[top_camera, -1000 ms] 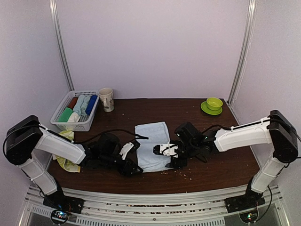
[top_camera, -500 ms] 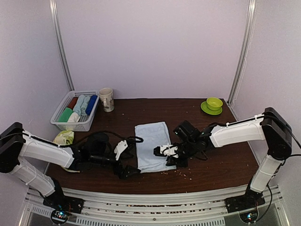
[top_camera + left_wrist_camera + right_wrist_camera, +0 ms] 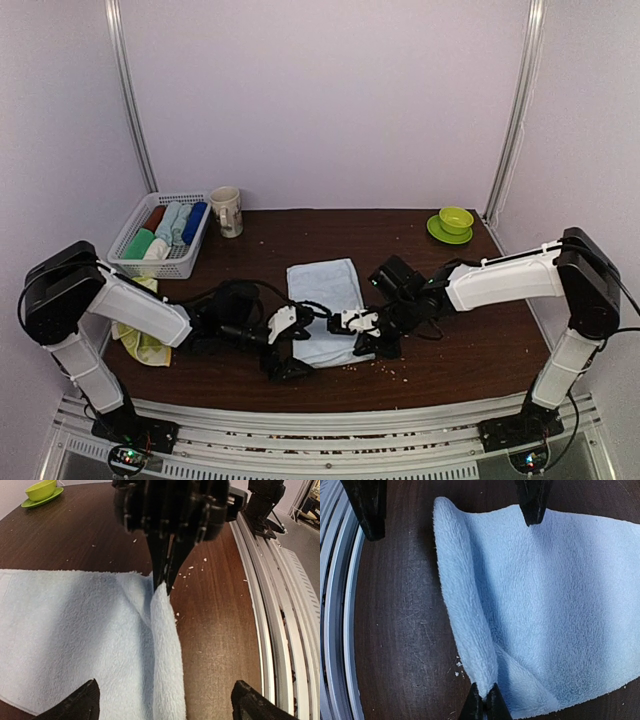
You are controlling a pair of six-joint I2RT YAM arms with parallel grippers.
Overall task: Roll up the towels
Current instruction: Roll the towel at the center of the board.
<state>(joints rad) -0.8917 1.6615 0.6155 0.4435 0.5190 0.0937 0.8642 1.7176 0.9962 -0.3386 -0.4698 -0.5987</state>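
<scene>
Up close, the right gripper (image 3: pixel 484 700) is pressed tight on the near right corner of the blue towel (image 3: pixel 322 285), its fingertips pinching a ridge of cloth just off the table (image 3: pixel 480 350). Opposite it, the left gripper (image 3: pixel 167 702) stands spread wide. In the right wrist view one of the left gripper's fingers (image 3: pixel 534 500) is over the cloth and the other is over bare wood beyond the near hem, holding nothing.

The blue towel lies flat in the middle of the table, toward the near edge, with only that near hem raised into a first fold running between the two grippers. A yellow-green towel (image 3: pixel 140 335) lies crumpled at the left edge, partly under the left arm.

The first turn of the roll appears to be under way on the blue towel. The next move likely calls for the left gripper to close on its end of the fold, then for both to carry the hem evenly toward the far edge, lest the roll go crooked.

At the far left corner a basket (image 3: pixel 175 265) holds several rolls (image 3: pixel 170 222), with a mug (image 3: pixel 226 210) beside it. A green bowl (image 3: pixel 456 218) sits on its saucer at the far right corner. Crumbs (image 3: pixel 385 368) dot the wood. No writing can be read; the mug's print is too small.
</scene>
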